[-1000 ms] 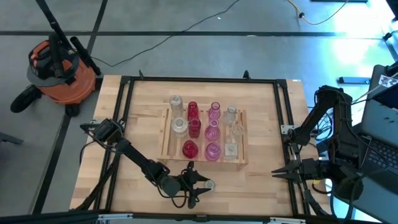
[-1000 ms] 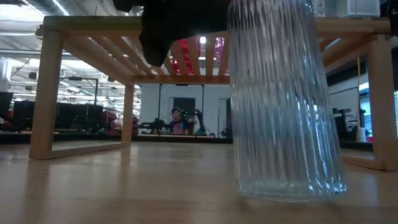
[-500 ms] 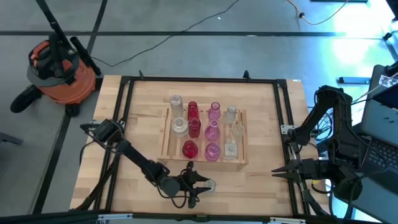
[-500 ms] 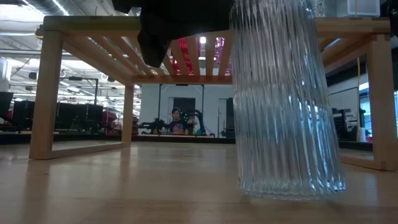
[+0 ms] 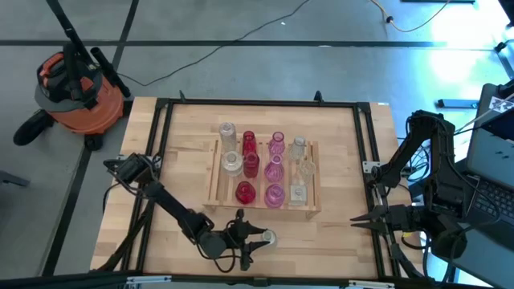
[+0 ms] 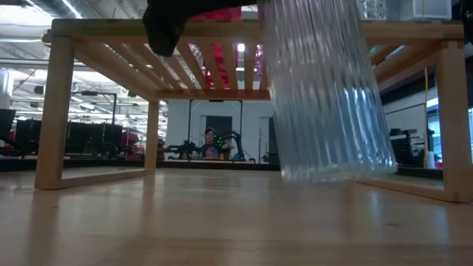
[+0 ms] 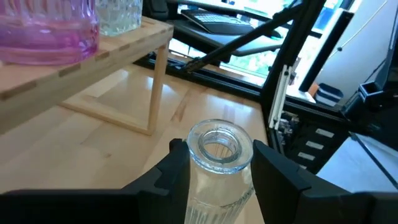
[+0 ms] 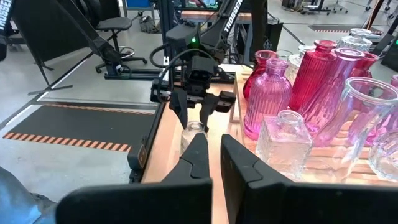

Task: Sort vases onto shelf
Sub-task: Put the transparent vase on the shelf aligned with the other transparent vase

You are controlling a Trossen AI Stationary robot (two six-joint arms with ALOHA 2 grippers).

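Left hand (image 7: pixel 219 171) grips clear vase (image 7: pixel 219 163) (ribbed).

My two arms are dark, slim, jointed links. The left arm (image 5: pixel 173 210), mounted by the table's black frame (image 5: pixel 257 103), ends in the left gripper (image 7: pixel 219 167), whose matte black fingers (image 7: pixel 169 174) are broad and angular. The right arm (image 5: pixel 430 172) trails black cables; white "TROSSEN" lettering marks one link of the left arm.

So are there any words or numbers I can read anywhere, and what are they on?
"TROSSEN", white letters running along the dark arm in the right wrist view.
More white letters on a dark panel at the edge of that view: cut off, not readable.
Vases, shelf and table: no text seen.
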